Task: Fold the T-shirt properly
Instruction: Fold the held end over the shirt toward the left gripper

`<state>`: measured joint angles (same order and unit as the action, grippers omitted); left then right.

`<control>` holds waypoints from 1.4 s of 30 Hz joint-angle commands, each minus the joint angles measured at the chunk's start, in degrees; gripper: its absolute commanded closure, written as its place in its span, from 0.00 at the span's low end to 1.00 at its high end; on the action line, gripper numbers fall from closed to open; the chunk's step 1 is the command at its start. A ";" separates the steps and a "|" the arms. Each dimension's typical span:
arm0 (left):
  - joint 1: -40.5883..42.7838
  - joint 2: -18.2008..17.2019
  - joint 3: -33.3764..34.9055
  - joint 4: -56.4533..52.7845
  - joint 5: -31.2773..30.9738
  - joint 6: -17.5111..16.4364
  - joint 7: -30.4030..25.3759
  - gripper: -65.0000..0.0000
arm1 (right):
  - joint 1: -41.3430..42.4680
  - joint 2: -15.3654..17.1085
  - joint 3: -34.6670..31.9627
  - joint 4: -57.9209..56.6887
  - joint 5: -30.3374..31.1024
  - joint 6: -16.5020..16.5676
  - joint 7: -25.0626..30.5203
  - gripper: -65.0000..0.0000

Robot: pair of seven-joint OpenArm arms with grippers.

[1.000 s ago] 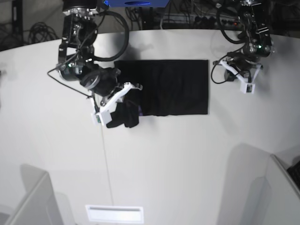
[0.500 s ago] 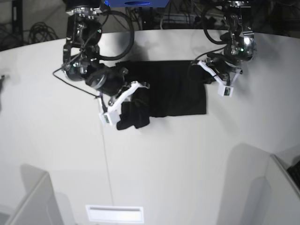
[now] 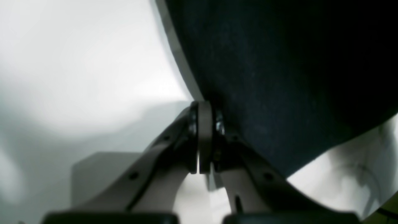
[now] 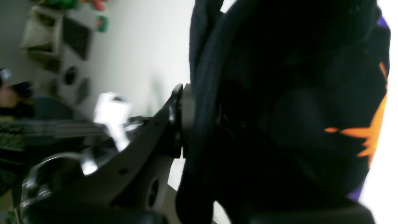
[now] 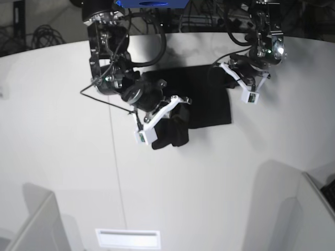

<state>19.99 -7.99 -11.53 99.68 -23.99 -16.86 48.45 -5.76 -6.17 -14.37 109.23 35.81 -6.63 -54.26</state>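
1. A broad white surface (image 5: 209, 178) with a curved far edge filled most of the base view.
2. A thin straight seam line (image 5: 120, 183) ran down the surface toward its near edge.
3. A white rectangular slot plate (image 5: 127, 238) lay flat near the bottom of that view.
4. Pale grey angled panels (image 5: 32, 219) rose at the lower left, and another (image 5: 293, 209) at the lower right.
5. Dark cables (image 5: 42, 34) lay tangled beyond the surface's far edge, upper left.
6. A blue object (image 5: 152, 3) sat at the top centre, cut off by the frame.
7. In the right wrist view, blurred shelves (image 4: 59, 34) stood against a pale wall.
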 commanded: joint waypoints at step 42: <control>1.15 -1.02 -0.21 0.59 0.47 0.03 0.65 1.00 | 8.35 0.68 -15.30 -18.02 1.24 0.88 9.47 1.00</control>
<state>20.82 -8.75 -11.57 99.74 -24.05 -16.88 47.99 1.54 -4.93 -29.67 90.35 36.05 -6.46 -45.87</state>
